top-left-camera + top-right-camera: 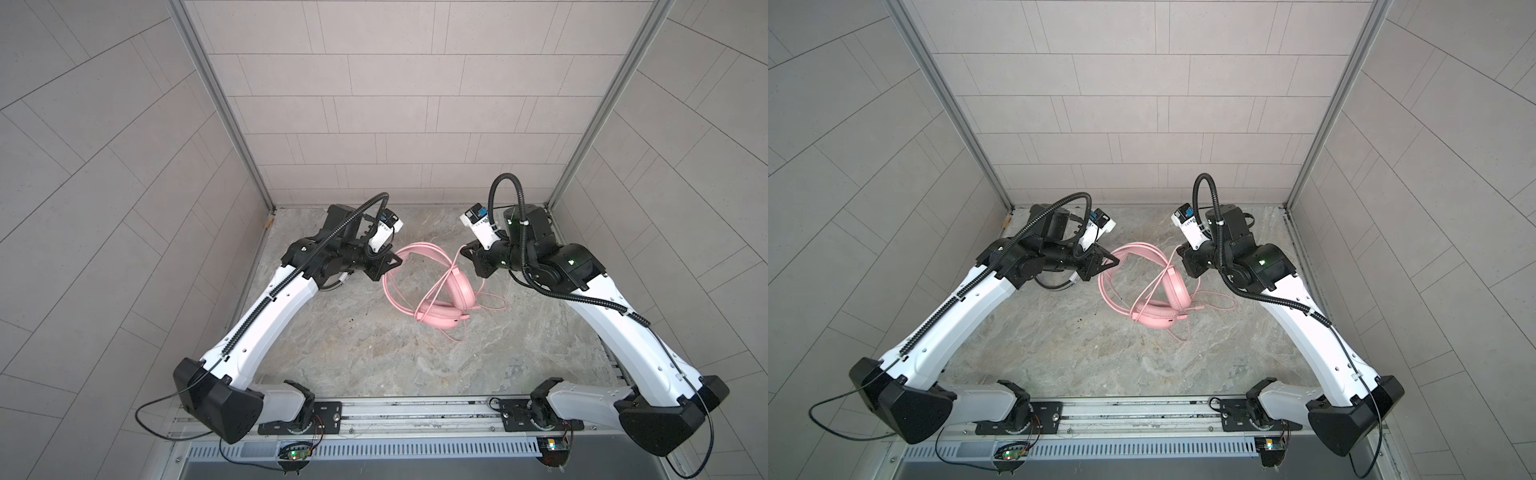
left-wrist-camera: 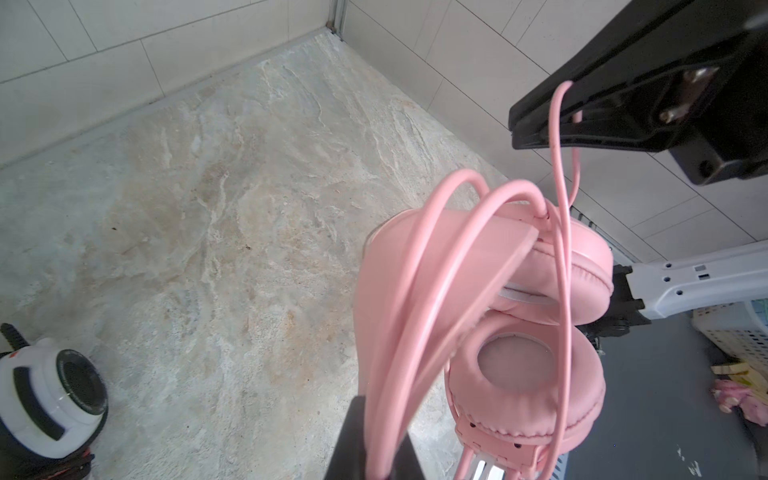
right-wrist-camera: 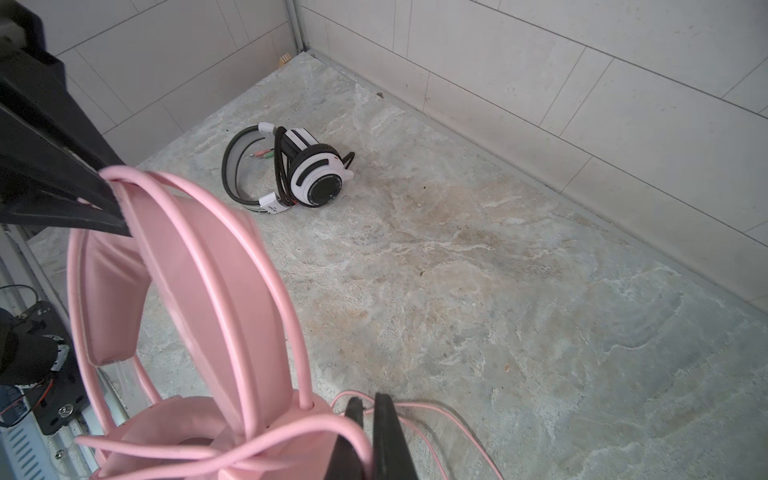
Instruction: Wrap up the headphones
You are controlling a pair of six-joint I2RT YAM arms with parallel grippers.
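Note:
The pink headphones [image 1: 453,291] [image 1: 1173,286] are in the middle of the marble table, seen in both top views. My left gripper [image 1: 397,261] [image 2: 380,440] is shut on their headband [image 2: 399,291], at its far-left curve. My right gripper [image 1: 462,249] [image 3: 368,401] is shut on the pink cable [image 3: 436,409], which runs across the ear cups [image 2: 528,374]. More of it trails loose on the table [image 1: 494,301]. The white-and-black headphones [image 3: 299,166] [image 2: 50,399] lie near the back left corner with black cable wound round them. In both top views my left arm mostly hides them.
Tiled walls close the table at the back and both sides. A metal rail [image 1: 415,411] with both arm bases runs along the front edge. A small yellow item [image 3: 284,59] sits in the back left corner. A white basket [image 2: 731,328] stands off the table.

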